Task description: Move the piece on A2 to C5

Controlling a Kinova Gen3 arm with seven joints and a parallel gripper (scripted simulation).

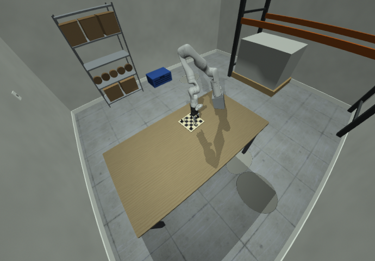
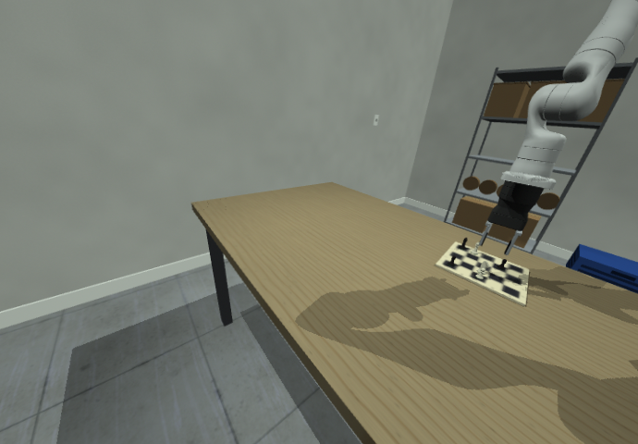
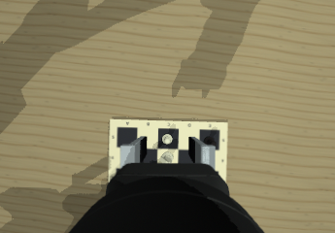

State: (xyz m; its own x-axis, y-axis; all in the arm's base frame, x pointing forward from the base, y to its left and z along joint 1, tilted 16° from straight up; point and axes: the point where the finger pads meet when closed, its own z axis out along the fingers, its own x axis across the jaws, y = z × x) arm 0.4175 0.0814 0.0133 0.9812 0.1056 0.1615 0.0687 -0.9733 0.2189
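Note:
The small chessboard (image 1: 185, 125) (image 2: 513, 295) (image 3: 141, 124) lies on the wooden table (image 1: 163, 172) (image 2: 330, 235). A white piece (image 3: 167, 140) (image 2: 482, 269) stands upright on the dark square under the letter C in the board's edge row. My gripper (image 3: 167, 145) (image 2: 494, 250) (image 1: 194, 116) is open wide and hangs just above the piece, one finger on each side, not touching it. A second pale shape (image 3: 166, 156) shows close under the gripper body; I cannot tell what it is. A black piece (image 3: 209, 140) stands on the dark square to the right.
Black pieces (image 2: 465, 242) (image 2: 453, 258) (image 2: 503, 263) stand on the board around the gripper. Off the table are a metal shelf (image 1: 101, 61) with boxes, a blue crate (image 1: 158, 76) (image 2: 618, 272) and a grey block (image 1: 268, 58) on a pallet.

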